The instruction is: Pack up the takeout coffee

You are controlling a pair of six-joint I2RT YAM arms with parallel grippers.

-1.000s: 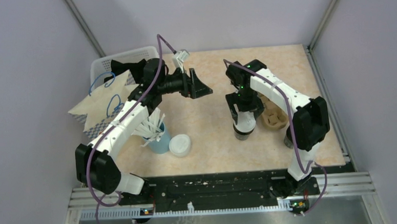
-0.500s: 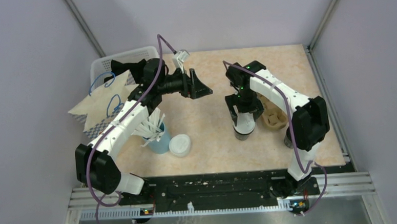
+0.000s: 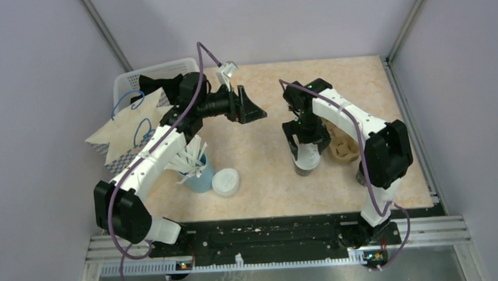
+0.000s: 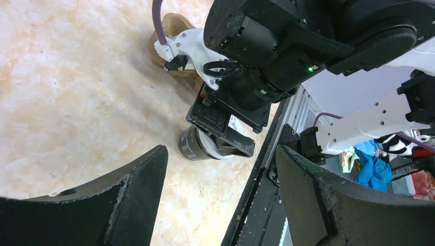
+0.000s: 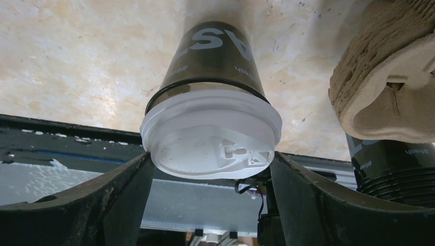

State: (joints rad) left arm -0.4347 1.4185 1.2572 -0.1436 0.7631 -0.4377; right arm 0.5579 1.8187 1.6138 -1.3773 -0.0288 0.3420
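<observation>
The takeout coffee (image 5: 213,97) stands upright on the table (image 3: 261,169), lid on, just beside the brown pulp carrier (image 3: 345,149), on the carrier's left. The right gripper (image 3: 306,147) is down over it, its 2 fingers (image 5: 102,215) spread apart, 1 at each side of the lid's rim. The left gripper (image 3: 251,108) hangs in the air farther left of the carrier, well apart from it, fingers also wide apart.
</observation>
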